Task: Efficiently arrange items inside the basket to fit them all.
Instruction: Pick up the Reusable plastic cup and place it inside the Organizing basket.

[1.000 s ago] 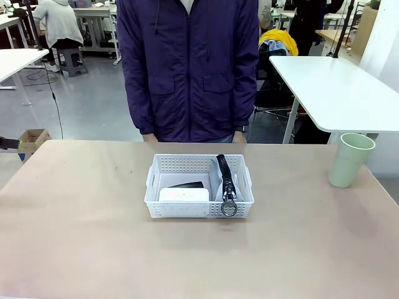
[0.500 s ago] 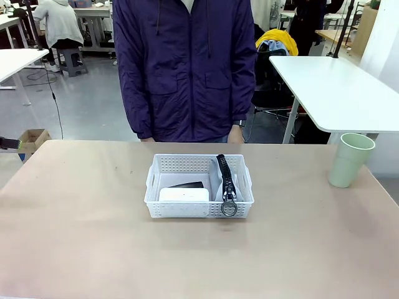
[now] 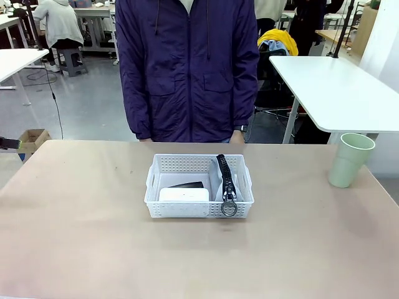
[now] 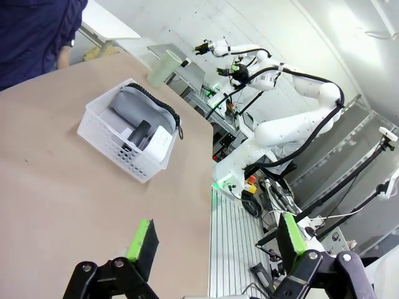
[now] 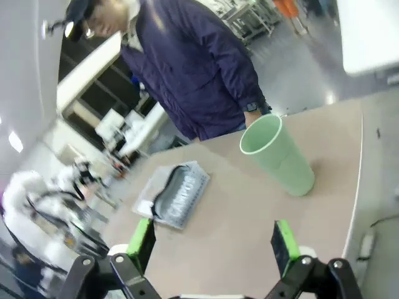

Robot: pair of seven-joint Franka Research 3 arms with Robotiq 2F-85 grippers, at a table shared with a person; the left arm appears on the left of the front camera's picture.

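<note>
Cup (image 5: 277, 156) upright on bench (image 5: 237, 218), near ahead of right pincer (image 5: 213, 240), jaws wide, empty. Basket (image 3: 187, 210) farther ahead, part full. Left pincer (image 4: 217, 240) wide too. Likely best: grip cup mid-wall, keep upright, set into basket's free end.

No writing is showing clearly enough to read.
The small white box (image 3: 183, 194) lying in the basket (image 3: 199, 163), the pale green cup (image 3: 350, 159) standing on the counter (image 3: 87, 237) and the person's purple jacket (image 3: 187, 68) are all presenting plain surfaces, and any print on the robot gear farther off is coming through too small and blurred to make out.
</note>
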